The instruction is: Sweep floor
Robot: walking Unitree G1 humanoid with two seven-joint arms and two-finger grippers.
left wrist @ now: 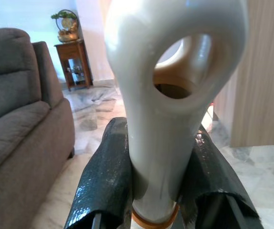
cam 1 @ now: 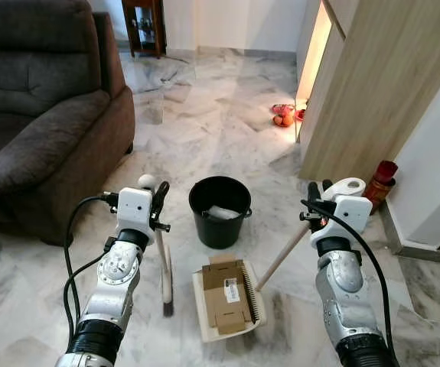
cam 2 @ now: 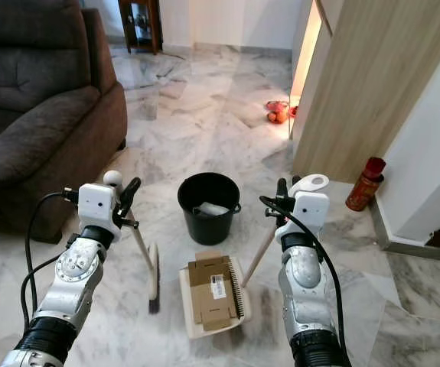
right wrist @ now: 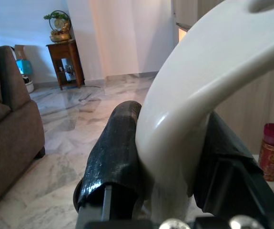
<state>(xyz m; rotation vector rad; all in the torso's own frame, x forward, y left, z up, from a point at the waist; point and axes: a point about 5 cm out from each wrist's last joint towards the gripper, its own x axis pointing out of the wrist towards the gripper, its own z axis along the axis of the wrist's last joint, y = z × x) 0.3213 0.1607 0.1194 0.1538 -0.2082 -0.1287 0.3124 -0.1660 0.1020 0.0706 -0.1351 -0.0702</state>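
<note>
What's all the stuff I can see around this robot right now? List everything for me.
Broom: one, cream handle, dark bristles on the floor, held by the left gripper.
Dustpan: one, cream, on the floor below the bucket, its long handle held by the right gripper.
Cardboard piece: one, brown, lying flat in the dustpan.
Bucket: one, black, on the floor ahead, something pale inside.
Sofa: one, dark brown, on the robot's left.
Wooden panel: one, light wood, on the right.
Red canister: one, by the white wall.
Red-orange items: small pile, far floor.
Wooden side table: one, dark, far back.
Left gripper: shut on the broom.
Right gripper: shut on the dustpan handle.
</note>
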